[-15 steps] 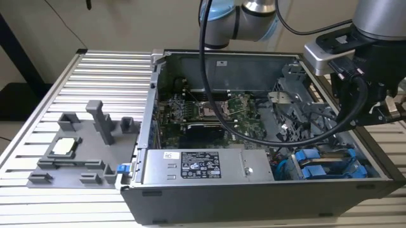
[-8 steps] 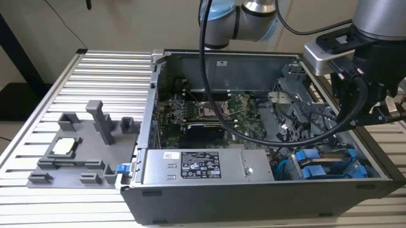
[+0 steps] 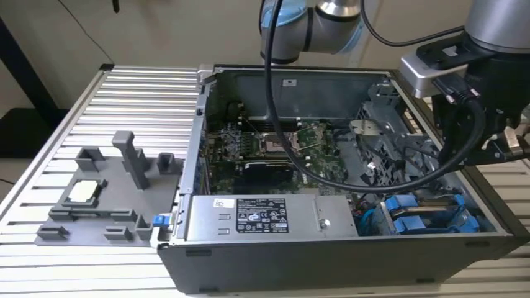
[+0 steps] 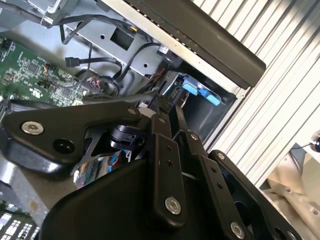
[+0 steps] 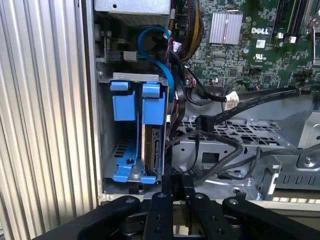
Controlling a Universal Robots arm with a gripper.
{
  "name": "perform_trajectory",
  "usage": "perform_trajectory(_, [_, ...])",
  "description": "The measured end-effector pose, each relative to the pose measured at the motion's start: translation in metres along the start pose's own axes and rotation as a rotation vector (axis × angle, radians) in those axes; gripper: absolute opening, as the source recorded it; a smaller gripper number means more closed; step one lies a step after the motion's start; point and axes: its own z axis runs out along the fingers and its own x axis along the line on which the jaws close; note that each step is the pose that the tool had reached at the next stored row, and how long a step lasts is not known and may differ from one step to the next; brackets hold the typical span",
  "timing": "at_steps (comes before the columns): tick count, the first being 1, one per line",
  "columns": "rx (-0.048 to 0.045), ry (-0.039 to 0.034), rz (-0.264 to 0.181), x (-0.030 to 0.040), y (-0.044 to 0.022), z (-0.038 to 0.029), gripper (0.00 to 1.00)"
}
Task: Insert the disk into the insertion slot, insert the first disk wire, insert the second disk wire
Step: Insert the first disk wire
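The disk (image 5: 150, 145): held edge-on in the insertion slot (image 5: 152, 77) of the grey drive cage (image 5: 106, 150), as I see it in the first wrist view. Its blue frame fills the bay. Its tab stands nearly level with that of the other blue carrier (image 5: 123, 105) just beside it.

1. Gripper (image 5: 178, 179) (image 4: 162, 111): in both wrist views I read it as closed, jaws drawn together. Most likely something is pinched between them. It sits near the end of the disk's frame away from the tab, close against the black cables.

2. Black cables (image 5: 220, 142): several, looping over the metal bracket next to the cage. A flat black cable (image 5: 260, 99) with a white tag runs across beyond them.

3. Blue cable (image 5: 162, 55): arcs past the tab end of the disk.

4. Motherboard (image 5: 250, 60): green, with a finned heat sink (image 5: 225, 27), on the far side of the cables from my gripper.

5. Arm (image 3: 497, 43): comes down at the exterior view's right, over the corner of the open computer case (image 3: 331, 267) where the blue carriers sit. The labelled power supply (image 3: 257, 217) lies to the exterior view's left of that corner.

6. Slatted metal table (image 3: 133, 93): bears the case. A grey fixture tray (image 3: 99, 205) rests on it at the exterior view's left, well apart from the arm.
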Motion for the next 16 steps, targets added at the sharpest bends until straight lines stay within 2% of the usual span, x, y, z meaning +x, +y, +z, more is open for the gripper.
perform_trajectory(14, [-0.1605, -0.005, 0.001, 0.0054, -0.0267, 0.009, 0.19])
perform_trajectory(16, [-0.1805, -0.0056, 0.001, 0.0061, -0.0293, 0.0101, 0.19])
